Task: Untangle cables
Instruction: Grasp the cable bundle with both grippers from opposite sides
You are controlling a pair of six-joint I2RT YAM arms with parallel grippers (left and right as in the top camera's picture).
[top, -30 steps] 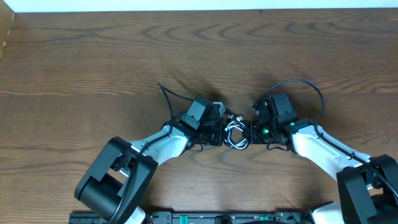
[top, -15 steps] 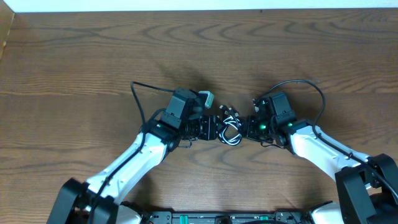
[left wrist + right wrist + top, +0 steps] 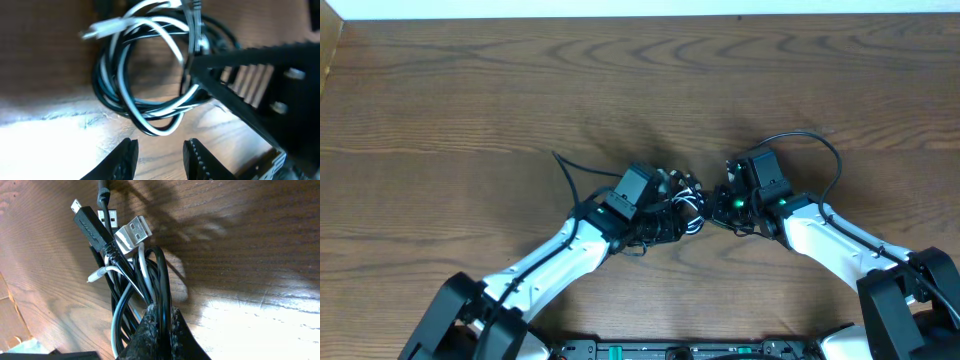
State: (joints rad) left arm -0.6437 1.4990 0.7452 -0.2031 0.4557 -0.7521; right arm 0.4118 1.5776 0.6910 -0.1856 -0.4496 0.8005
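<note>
I see my right gripper (image 3: 159, 311) clenched on the tangled white and black cables (image 3: 162, 280), which lie coiled on the counter (image 3: 470, 100). My left gripper (image 3: 159, 146) is released, its jaws apart, just beside the cables.

Dk wood-grain table (image 3: 460, 90), white strip (image 3: 620, 7) at far edge, glare (image 3: 45, 125) on wood

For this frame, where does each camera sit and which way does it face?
Overhead: above the table, looking straight down; left arm and right arm show, meeting at the cables.
Left wrist: on the left gripper, looking along its open fingers at the coiled cables; the right gripper shows too.
Right wrist: on the right gripper, looking past its fingers, shut on the cables, at the plugs.
Shared: all three see the cables.
</note>
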